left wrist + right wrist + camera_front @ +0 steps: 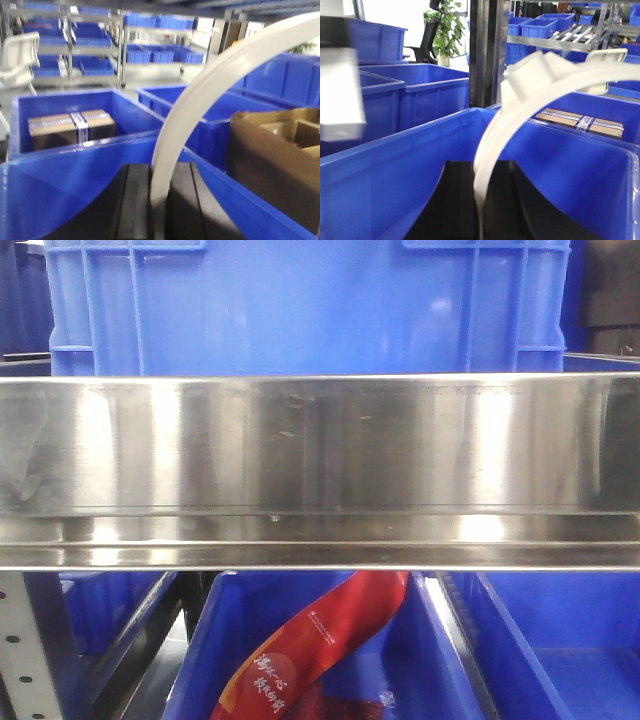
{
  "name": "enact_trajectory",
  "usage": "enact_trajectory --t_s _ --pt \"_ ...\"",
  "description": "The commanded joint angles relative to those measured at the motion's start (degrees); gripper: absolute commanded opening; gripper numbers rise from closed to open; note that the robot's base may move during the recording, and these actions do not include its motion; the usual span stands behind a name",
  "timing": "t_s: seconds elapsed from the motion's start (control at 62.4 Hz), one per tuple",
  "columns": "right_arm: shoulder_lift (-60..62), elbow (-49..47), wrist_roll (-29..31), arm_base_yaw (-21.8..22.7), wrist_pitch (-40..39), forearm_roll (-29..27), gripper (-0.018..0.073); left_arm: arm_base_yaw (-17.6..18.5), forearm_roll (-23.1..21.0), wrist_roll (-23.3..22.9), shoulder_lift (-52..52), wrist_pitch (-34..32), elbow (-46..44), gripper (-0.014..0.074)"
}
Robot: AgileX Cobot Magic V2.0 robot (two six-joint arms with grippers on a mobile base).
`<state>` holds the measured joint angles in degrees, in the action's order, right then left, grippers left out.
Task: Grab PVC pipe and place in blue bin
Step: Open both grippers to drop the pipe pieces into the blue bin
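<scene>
In the left wrist view my left gripper [159,200] has its black jaws close together on a white curved strip [210,85] that arcs up and to the right. It hangs over a blue bin [60,180]. In the right wrist view my right gripper [481,200] is shut the same way on a white curved strip [492,140]. A chunky white plastic piece sits on top of that strip, the PVC pipe. A blue bin wall [390,175] lies right below and in front. Neither gripper shows in the front view.
A steel shelf edge [320,470] fills the front view, with a blue crate [300,300] above and a bin holding a red packet [320,650] below. A bin with a taped carton [70,127], an open cardboard box [280,150] and shelving with several bins surround the arms.
</scene>
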<state>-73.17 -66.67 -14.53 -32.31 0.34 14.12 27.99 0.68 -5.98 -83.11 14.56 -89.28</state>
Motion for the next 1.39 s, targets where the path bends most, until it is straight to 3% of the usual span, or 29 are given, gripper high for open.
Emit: enact_trajectory --t_s 0.0,0.096,0.289,0.946,1.042,1.17,1.234,1.378 --pt "-1.6 -2.4 0.0 -0.2 0.3 -1.1 -0.0162 0.4 -1.2 -0.6 -3.8 2.4 -3.8 -0.0111" --pt "-3.1 -4.5 0.0 -0.5 5.2 -5.0 -0.0162 0.2 -5.3 -1.1 -6.9 4.0 -5.4 -0.0111" --pt "-3.5 -4.9 0.0 -0.5 7.6 -6.8 -0.0162 -0.1 -8.2 -2.0 -9.8 7.2 -5.7 -0.0111" --pt "-5.6 -4.9 0.0 -0.5 8.2 -7.4 -0.0134 -0.9 -8.0 -2.2 -11.0 8.6 -5.7 -0.0106" --pt "-5.6 -4.9 0.0 -0.5 8.2 -7.4 -0.0014 -0.9 -7.9 -2.2 -11.0 8.6 -5.7 -0.0023" --pt "-5.6 -4.9 0.0 -0.5 8.2 -7.4 0.0256 -0.9 -7.9 -2.2 -11.0 8.6 -5.7 0.0200" --pt "-5.6 -4.9 0.0 -0.5 8.2 -7.4 0.0347 -0.9 -7.9 -2.2 -11.0 8.6 -5.7 0.0307" --pt "-5.6 -4.9 0.0 -0.5 8.2 -7.4 0.0379 -0.9 -7.9 -2.2 -11.0 8.6 -5.7 0.0393"
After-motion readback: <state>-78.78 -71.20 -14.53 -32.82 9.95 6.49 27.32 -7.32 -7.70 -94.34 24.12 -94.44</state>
